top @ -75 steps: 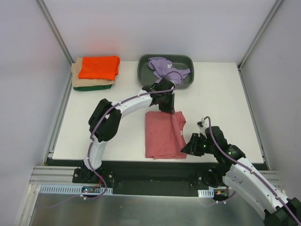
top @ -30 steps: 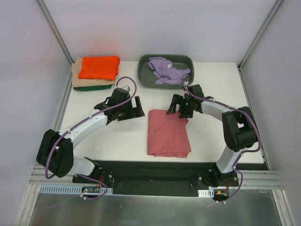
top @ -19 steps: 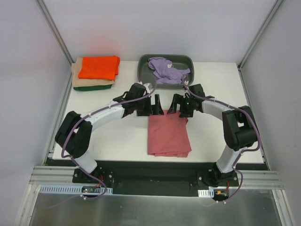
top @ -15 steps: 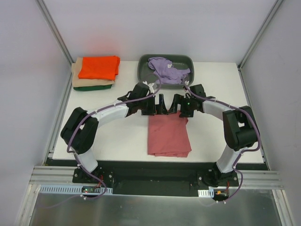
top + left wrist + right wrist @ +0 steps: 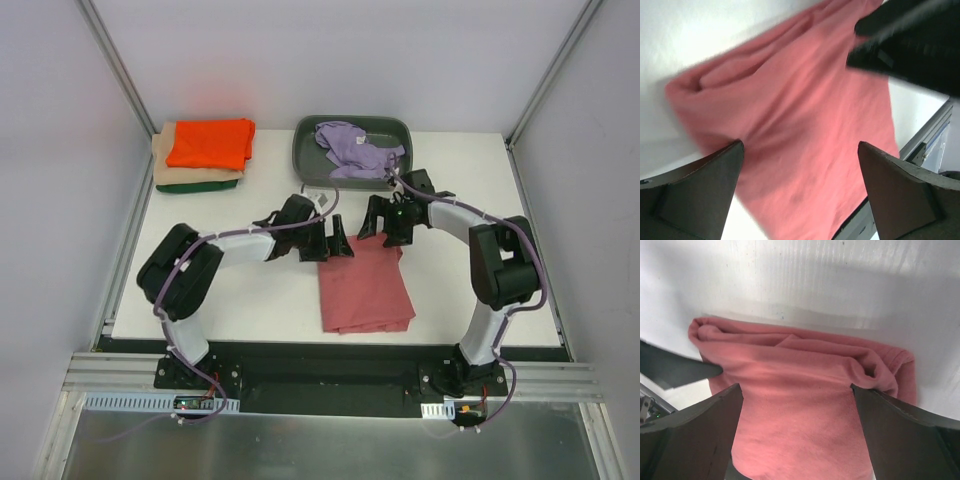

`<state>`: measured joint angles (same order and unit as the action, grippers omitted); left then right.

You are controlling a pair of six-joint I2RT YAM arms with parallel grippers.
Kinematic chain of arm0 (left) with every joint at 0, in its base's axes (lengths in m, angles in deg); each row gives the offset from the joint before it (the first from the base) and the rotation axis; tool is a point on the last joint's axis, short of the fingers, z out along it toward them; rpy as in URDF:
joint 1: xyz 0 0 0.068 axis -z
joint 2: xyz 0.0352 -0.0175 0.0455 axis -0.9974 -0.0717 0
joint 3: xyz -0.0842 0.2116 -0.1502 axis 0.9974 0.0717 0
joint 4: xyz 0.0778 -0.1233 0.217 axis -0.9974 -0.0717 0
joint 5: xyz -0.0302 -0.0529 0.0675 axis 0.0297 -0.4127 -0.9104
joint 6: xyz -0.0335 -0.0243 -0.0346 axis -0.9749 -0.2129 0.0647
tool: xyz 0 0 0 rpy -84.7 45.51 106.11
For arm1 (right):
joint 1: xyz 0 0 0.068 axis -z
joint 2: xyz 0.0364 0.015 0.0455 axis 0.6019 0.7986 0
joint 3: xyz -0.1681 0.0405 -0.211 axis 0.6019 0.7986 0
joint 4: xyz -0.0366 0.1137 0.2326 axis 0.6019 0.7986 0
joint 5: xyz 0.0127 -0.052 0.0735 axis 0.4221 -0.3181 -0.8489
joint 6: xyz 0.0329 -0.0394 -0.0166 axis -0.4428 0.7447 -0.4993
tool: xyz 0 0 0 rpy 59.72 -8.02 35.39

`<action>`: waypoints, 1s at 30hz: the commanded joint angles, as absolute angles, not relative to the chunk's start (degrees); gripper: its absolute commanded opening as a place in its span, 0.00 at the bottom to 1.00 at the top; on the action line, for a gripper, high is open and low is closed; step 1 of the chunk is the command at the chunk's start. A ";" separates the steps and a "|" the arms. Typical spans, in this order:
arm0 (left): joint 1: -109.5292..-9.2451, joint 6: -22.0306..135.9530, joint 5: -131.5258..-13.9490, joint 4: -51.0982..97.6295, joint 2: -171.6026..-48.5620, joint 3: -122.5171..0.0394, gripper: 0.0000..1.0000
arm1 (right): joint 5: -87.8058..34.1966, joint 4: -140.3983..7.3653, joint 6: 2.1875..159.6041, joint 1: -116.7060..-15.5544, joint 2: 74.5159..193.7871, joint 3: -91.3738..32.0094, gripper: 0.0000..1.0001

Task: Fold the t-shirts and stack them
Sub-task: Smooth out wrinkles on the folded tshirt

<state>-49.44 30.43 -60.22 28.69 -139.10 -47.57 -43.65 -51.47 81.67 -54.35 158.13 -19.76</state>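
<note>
A dusty rose-red t-shirt (image 5: 365,287) lies folded as a long rectangle on the white table (image 5: 250,295), near the front middle. My left gripper (image 5: 338,243) stands open at its far left corner, jaws wide over the cloth (image 5: 805,130). At the far right corner my right gripper (image 5: 383,230) is open too, its fingers (image 5: 905,425) astride the bunched far edge (image 5: 800,390). Neither holds anything. A lavender t-shirt (image 5: 355,148) lies crumpled in the tray. Orange (image 5: 210,142), tan (image 5: 165,165) and dark green (image 5: 200,186) t-shirts sit folded in a stack at the back left.
The dark grey tray (image 5: 301,160) stands at the back middle, just behind both grippers. Frame posts and grey walls close in the table's sides. The table's metal front rail (image 5: 932,145) shows past the shirt in the left wrist view.
My left arm has swung in from the left to the shirt's far left corner. The shirt has shifted slightly rightward at its near end. The right gripper has moved to the shirt's far right corner.
</note>
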 commanded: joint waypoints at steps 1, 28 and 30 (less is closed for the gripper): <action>-47.40 26.45 -66.92 18.53 -129.88 -34.28 0.99 | -35.50 -41.97 86.13 -53.44 163.81 -23.21 0.96; -33.15 16.95 -64.04 25.82 -133.29 -36.80 0.99 | -48.26 -29.14 92.19 -78.05 195.11 -79.38 0.96; -33.15 17.04 -64.04 25.82 -131.28 -35.92 0.99 | -45.64 -28.88 93.59 -78.05 192.39 -78.50 0.96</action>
<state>-33.73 17.19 -63.90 29.50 -131.58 -37.93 -46.67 -31.67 90.39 -77.65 194.17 -77.83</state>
